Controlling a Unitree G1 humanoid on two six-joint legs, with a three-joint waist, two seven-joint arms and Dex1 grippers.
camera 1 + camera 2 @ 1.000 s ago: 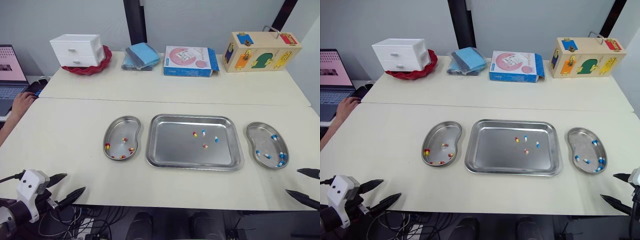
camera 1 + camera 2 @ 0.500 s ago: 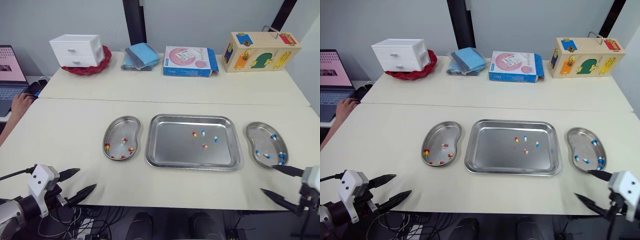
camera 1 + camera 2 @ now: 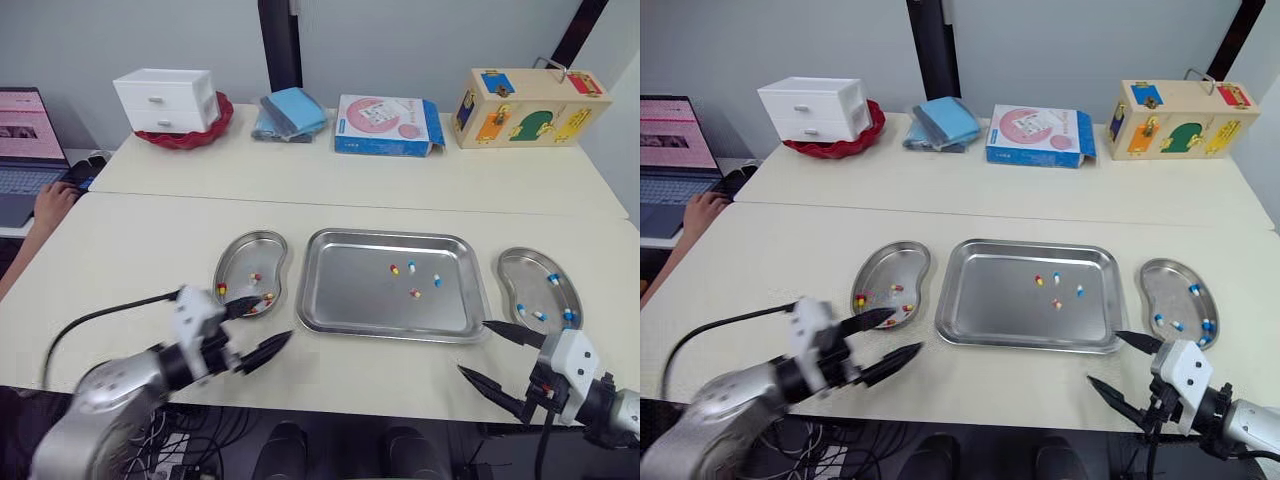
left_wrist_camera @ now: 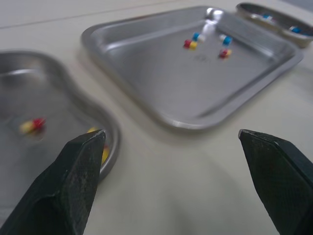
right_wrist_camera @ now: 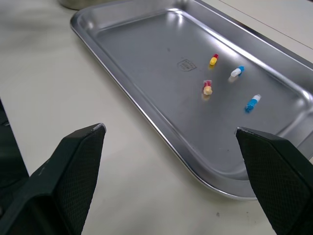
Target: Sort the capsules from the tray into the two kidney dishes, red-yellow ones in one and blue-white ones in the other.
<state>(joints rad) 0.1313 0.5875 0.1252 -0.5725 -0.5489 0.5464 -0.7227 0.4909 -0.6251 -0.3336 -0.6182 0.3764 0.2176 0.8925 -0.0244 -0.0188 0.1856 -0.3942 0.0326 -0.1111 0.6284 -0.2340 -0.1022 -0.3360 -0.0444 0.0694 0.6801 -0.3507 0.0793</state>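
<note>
left fingers (image 3: 266, 349) and right fingers (image 3: 509, 332) both gape wide, empty. four capsules (image 3: 414, 293) lie in the tray (image 3: 340, 300) ahead, between them; the red-yellow kidney dish (image 3: 238, 243) sits just beside the left fingers.

Left gripper (image 3: 277, 317): the arm reaches forward from the left, black fingers spread wide and empty, tips angled forward and to the right. Right gripper (image 3: 472, 347): forearm low on the right, fingers likewise parted, pointing forward and to the left.
</note>
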